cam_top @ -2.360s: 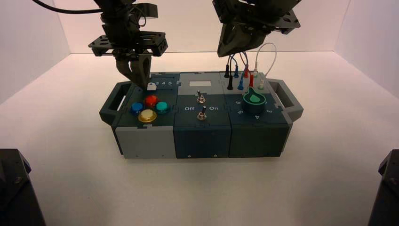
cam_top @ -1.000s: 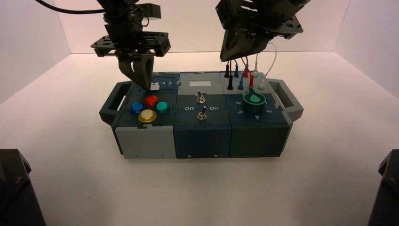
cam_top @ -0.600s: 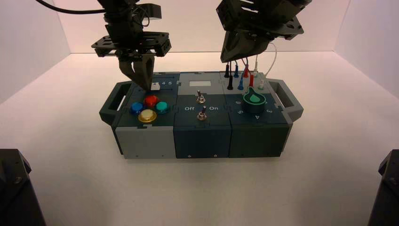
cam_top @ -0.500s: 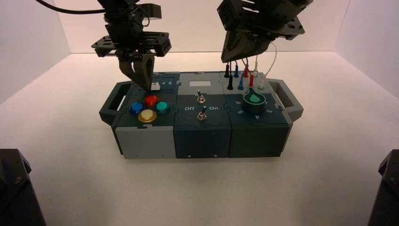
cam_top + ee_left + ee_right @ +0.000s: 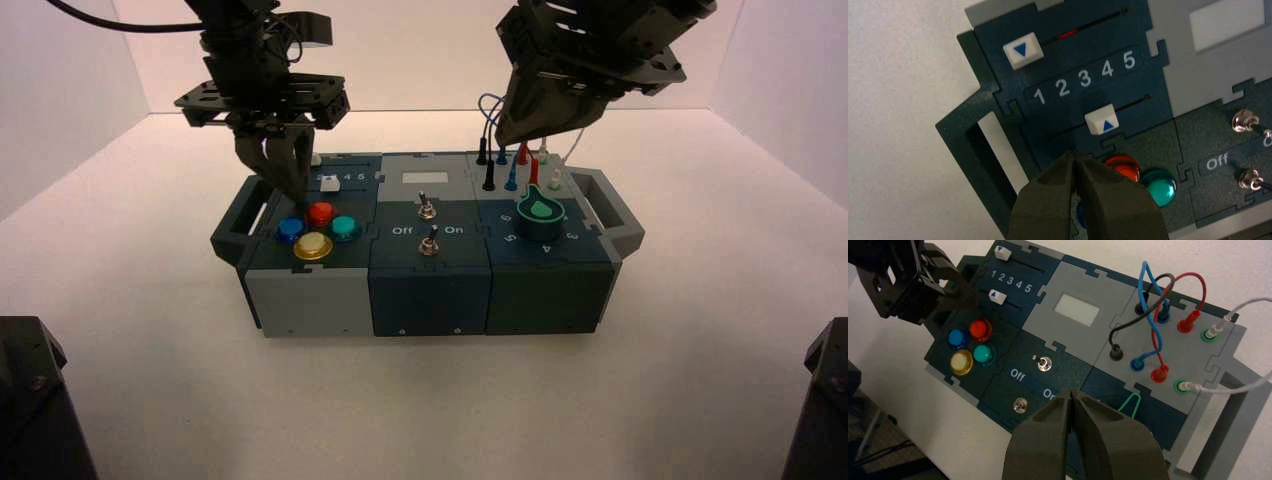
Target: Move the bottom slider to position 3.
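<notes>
Has just backed the left pincer [image 5: 1073,156] off the white bottom slider cap [image 5: 1102,119], leaving it apart from the cap, just beside the red button [image 5: 321,214], fingers pressed together on nothing. Shows the cap farther right along its slot than at the first look, now in line with the printed 3 [image 5: 1084,78] of the straight row, on the left panel of the box [image 5: 430,300]. Seems, then, to complete the move, with no correction called for. Leaves the white top slider cap [image 5: 1023,51] by the 1 [image 5: 1039,96]. Also shifts the right pincer [image 5: 1071,394] rightward, idle above the box's right part, likewise closed and empty. Probably calls next for lifting both arms clear of the box, minding the red button and the wires [image 5: 1154,315] to avoid an accidental press or snag.
</notes>
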